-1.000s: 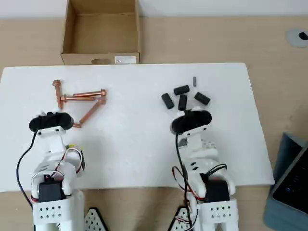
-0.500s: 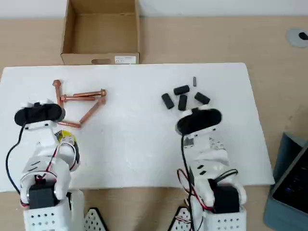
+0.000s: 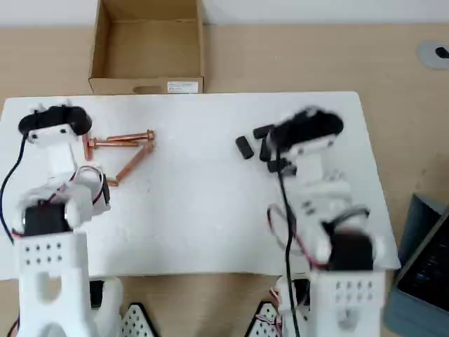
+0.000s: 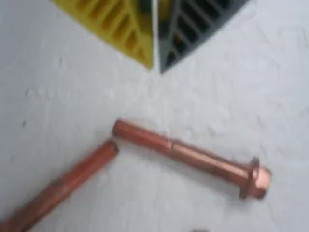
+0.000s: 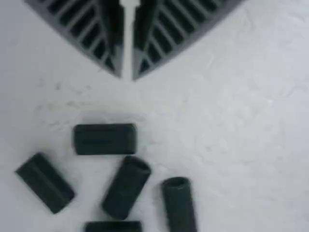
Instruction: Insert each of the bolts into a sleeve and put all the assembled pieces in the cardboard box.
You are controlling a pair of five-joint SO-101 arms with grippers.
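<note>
The bolts (image 3: pixel 121 142) look like stiff, fairly dense metal. Their smooth round shanks will probably roll or slip under a glancing pinch, so the best hold is likely across the shank near the flanged head, leaving the plain end free to enter a sleeve. The sleeves (image 3: pixel 244 147) seem light and rigid and also prone to rolling. A grip across the curved sides would keep the bore open.

The bolts are copper-coloured, long and slim, each with a hexagonal flanged head. One bolt (image 4: pixel 188 154) lies flat just beyond the left fingers (image 4: pixel 120 29), its plain end almost meeting the tip of a second bolt (image 4: pixel 63 186). The sleeves are short, dark, matt cylinders, and one (image 5: pixel 178 203) shows a hollow end.

In the high view the bolts lie scattered at left of centre on a white sheet (image 3: pixel 196 210) over the tabletop (image 3: pixel 295 56). The sleeves cluster right of centre, and the box (image 3: pixel 96 49) stands open at upper left.

The left fingers, one yellow and one black, are pressed together and hold nothing. The right fingers (image 5: pixel 87 29) show only a thin slit between them, also empty, just short of the nearest sleeve (image 5: pixel 104 139).
</note>
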